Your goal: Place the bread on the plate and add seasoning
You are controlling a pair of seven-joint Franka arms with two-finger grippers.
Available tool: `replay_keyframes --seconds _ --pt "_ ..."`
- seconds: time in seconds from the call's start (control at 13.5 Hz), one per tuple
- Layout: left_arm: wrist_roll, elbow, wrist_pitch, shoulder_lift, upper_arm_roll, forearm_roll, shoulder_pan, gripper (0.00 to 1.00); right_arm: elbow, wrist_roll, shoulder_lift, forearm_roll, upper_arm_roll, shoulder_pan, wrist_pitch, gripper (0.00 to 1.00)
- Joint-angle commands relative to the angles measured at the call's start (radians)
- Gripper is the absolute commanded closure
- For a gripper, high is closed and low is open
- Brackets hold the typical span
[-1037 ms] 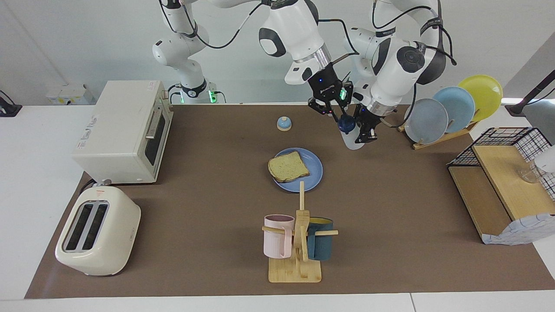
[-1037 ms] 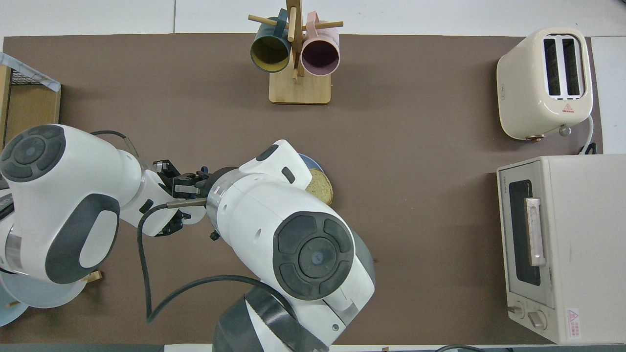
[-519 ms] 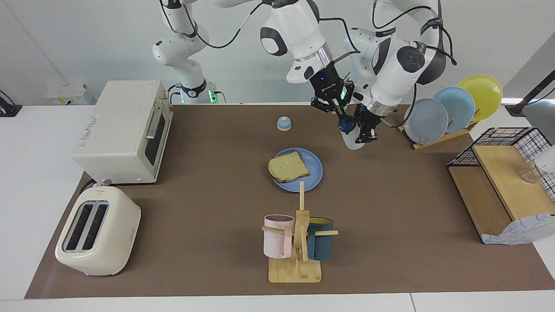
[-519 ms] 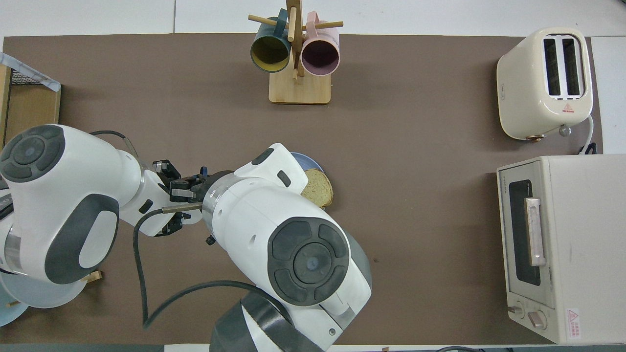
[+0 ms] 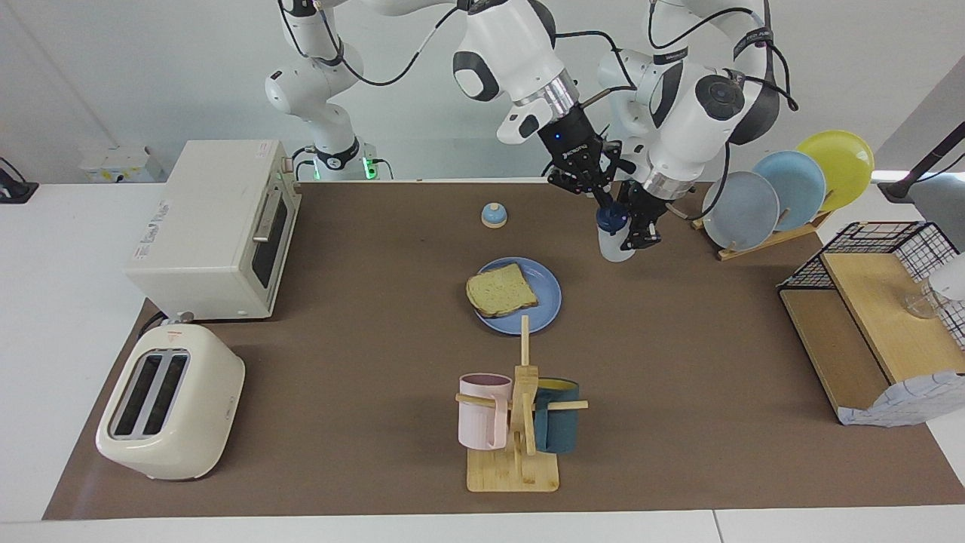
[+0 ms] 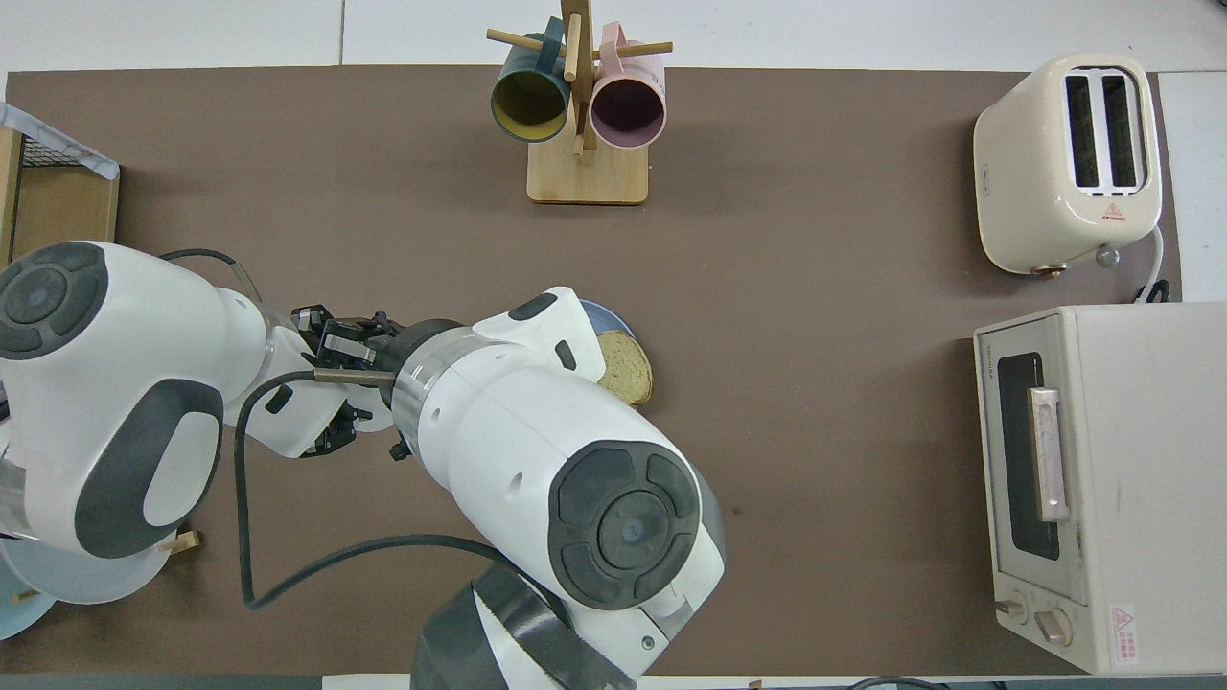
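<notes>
The bread (image 5: pixel 501 291) lies flat on the blue plate (image 5: pixel 544 302) in the middle of the table; a corner of the bread (image 6: pixel 628 369) shows past the right arm in the overhead view. The seasoning (image 5: pixel 616 240), a whitish bottle with a dark blue cap, hangs in the air over the mat, beside the plate toward the left arm's end. My left gripper (image 5: pixel 635 229) is shut on the bottle's body. My right gripper (image 5: pixel 608 207) is shut and empty just above the blue cap. In the overhead view both arms cover the bottle.
A small blue bell (image 5: pixel 494 216) sits nearer the robots than the plate. The mug rack (image 5: pixel 519 422) stands farther out. Toaster oven (image 5: pixel 219 226) and toaster (image 5: pixel 172 403) fill the right arm's end; upright plates (image 5: pixel 784 192) and a wire shelf (image 5: pixel 882 317) fill the left arm's end.
My right gripper moved toward the left arm's end, rose a little and closed above the bottle's cap. The left gripper kept hold of the bottle, which now stands more upright.
</notes>
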Motion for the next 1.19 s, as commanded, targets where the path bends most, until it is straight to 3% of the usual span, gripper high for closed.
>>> replay_keyframes --seconds 0.0,0.15,0.22,0.3,0.44,0.74,0.89,1.11 --pt "-0.005 -0.030 0.001 -0.028 -0.005 0.015 -0.011 1.00 0.012 0.029 0.016 0.016 0.005 -0.018 0.034 1.00" --pt "-0.005 -0.030 0.001 -0.028 -0.010 0.015 -0.011 1.00 0.007 0.017 0.015 0.016 0.005 -0.018 0.034 1.00" --pt "-0.007 -0.030 0.001 -0.028 -0.010 0.015 -0.011 1.00 0.001 0.006 0.013 0.014 0.003 -0.027 0.033 0.84" --pt "-0.007 -0.030 0.001 -0.028 -0.010 0.015 -0.011 1.00 -0.003 0.003 0.010 0.013 0.003 -0.037 0.023 0.01" --pt "-0.007 -0.030 0.001 -0.028 -0.010 0.015 -0.012 1.00 -0.011 -0.039 0.006 0.008 0.000 -0.061 -0.015 0.00" --pt "-0.007 -0.028 0.004 -0.026 -0.010 0.015 -0.011 1.00 -0.013 -0.285 -0.005 0.003 -0.001 -0.204 -0.176 0.00" --pt "-0.063 -0.014 0.036 -0.014 -0.019 0.049 -0.017 1.00 -0.011 -0.389 -0.020 -0.006 -0.006 -0.300 -0.349 0.00" --pt "-0.284 0.010 0.045 -0.002 -0.075 0.255 -0.067 1.00 -0.008 -0.545 -0.065 -0.079 -0.006 -0.490 -0.625 0.00"
